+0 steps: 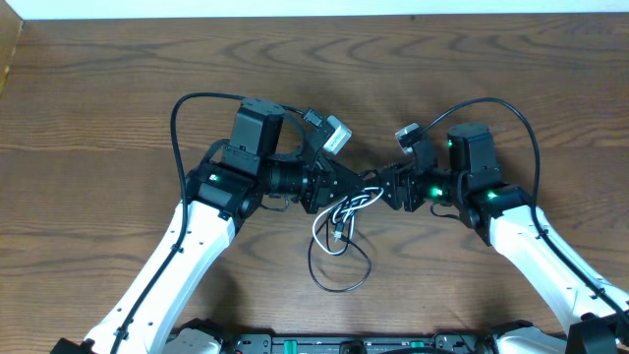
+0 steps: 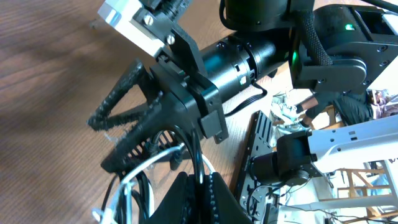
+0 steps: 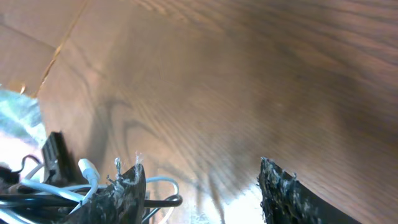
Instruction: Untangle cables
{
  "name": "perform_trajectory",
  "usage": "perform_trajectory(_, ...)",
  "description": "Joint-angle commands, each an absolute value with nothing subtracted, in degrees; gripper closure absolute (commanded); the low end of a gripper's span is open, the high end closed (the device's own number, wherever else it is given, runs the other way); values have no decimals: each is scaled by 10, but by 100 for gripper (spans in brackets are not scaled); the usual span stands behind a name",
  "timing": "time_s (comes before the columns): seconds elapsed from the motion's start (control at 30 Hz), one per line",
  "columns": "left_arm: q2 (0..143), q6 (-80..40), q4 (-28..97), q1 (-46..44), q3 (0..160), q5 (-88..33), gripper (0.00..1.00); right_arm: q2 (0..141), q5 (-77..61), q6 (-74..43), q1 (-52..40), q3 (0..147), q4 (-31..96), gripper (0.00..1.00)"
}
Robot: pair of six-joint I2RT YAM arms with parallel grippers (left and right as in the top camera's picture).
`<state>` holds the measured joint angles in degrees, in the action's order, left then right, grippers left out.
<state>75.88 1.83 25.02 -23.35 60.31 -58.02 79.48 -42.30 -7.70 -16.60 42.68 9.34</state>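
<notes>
**Finding: left fingers clenched on the tangle, right fingers released**

We find the left gripper (image 2: 198,196) with its fingers (image 2: 180,202) pressed close together. The black cable (image 2: 198,165) runs straight down into the narrow gap between them, so we record them as grasping it. The white cable (image 2: 149,163) curves just beside that point. We cannot tell whether it is pinched as well.

The right gripper (image 3: 199,168) has its fingers (image 3: 283,193) spread wide apart, with bare wood showing between them. The left wrist view confirms this, with both fingers splayed and nothing held. In the right wrist view the cables lie outside one fingertip, where a white plug (image 3: 87,169) and a dark plug (image 3: 56,155) sit among the strands.

From overhead, the two grippers meet tip to tip near the middle of the bench (image 1: 118,79). The knot of both cables lies directly between and below them. From it, a black loop trails down towards the near edge of the bench.
</notes>
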Motion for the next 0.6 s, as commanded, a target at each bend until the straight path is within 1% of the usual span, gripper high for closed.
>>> perform_trajectory(0.0,762,29,246,-233,601,-573,93,794,-503,-37,-171,434,96,45)
perform_trajectory(0.13,762,22,245,-233,601,-500,92,794,-512,-30,-172,434,103,43)
perform_trajectory(0.27,762,-29,232,-233,601,-427,93,794,-554,-12,-178,434,119,39)
perform_trajectory(0.37,762,-55,211,-233,601,-420,93,794,-601,19,-185,434,133,37)
perform_trajectory(0.57,762,-85,193,-233,601,-430,93,794,-606,25,-194,434,148,36)
